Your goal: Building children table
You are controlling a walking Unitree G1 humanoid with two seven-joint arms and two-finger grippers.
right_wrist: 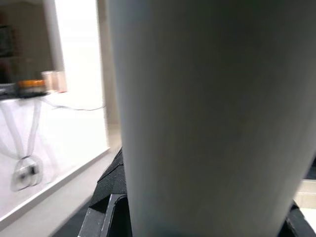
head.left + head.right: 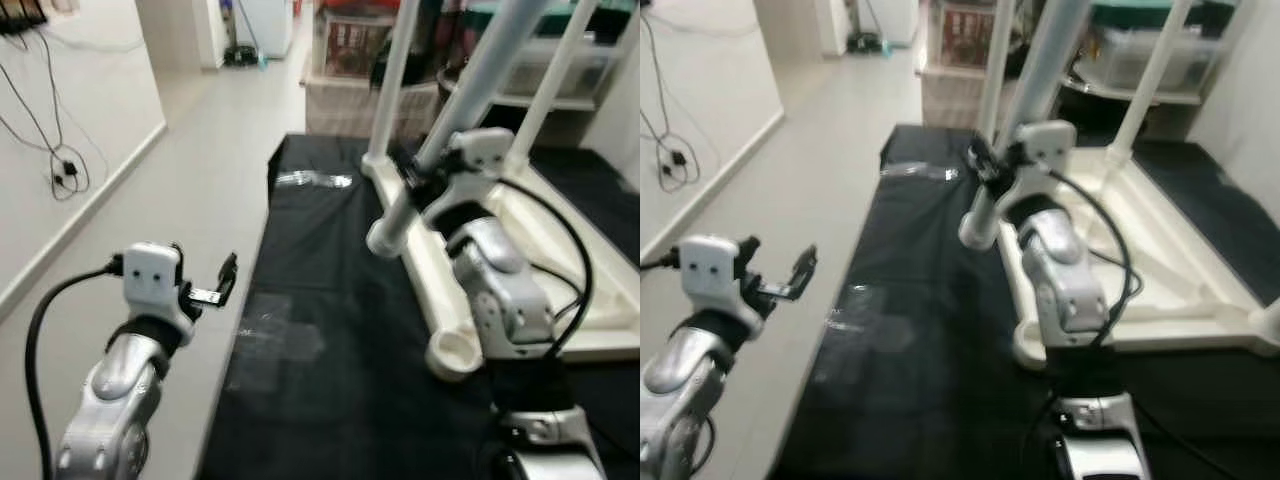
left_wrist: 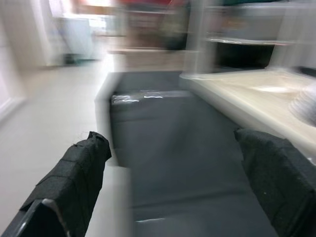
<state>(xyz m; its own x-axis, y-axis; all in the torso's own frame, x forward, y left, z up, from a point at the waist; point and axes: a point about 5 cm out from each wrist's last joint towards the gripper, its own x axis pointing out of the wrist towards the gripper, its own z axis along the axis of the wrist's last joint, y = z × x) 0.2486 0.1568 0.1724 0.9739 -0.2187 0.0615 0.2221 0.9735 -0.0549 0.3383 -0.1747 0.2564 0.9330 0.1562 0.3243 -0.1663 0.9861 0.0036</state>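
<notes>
1 white table leg pinched by right gripper fingers; left gripper fingers spread.

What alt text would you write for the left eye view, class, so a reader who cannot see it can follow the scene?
The right gripper is clamped on a white table leg, held slanted over an upturned white children's table on a black mat. The left gripper hovers open over the mat's edge, holding nothing.
</notes>
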